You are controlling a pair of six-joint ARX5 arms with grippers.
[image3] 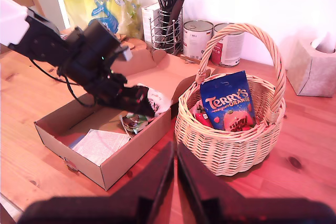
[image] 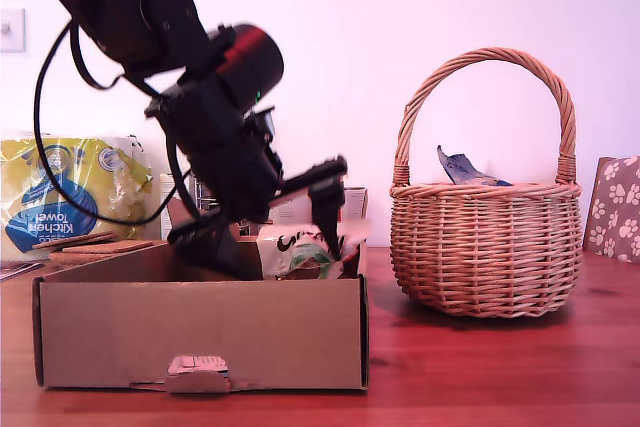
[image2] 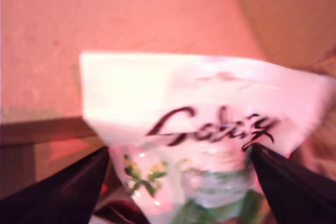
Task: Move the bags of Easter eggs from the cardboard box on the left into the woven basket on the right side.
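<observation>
My first gripper [image: 287,245] reaches down into the cardboard box [image: 200,332] at the exterior view's left. It is open around the white bag of Easter eggs [image2: 199,129], which has black script and green print. The bag [image: 295,249] shows just above the box rim; seen from above, the bag [image3: 153,99] is at the end of the box [image3: 126,156] nearest the basket. The blue bag [image3: 228,100] with orange lettering stands inside the woven basket [image3: 226,150]; its tip [image: 458,167] pokes over the basket [image: 485,247] rim. My second gripper [image3: 175,148] hangs shut, high over the table near the basket.
A kitchen towel pack [image: 60,197] stands behind the box. A utensil holder [image3: 168,24], two tins [image3: 198,38] and a tissue box [image3: 312,69] line the back. A white sheet [image3: 102,145] lies in the box. The paw-print tissue box is at the exterior view's right.
</observation>
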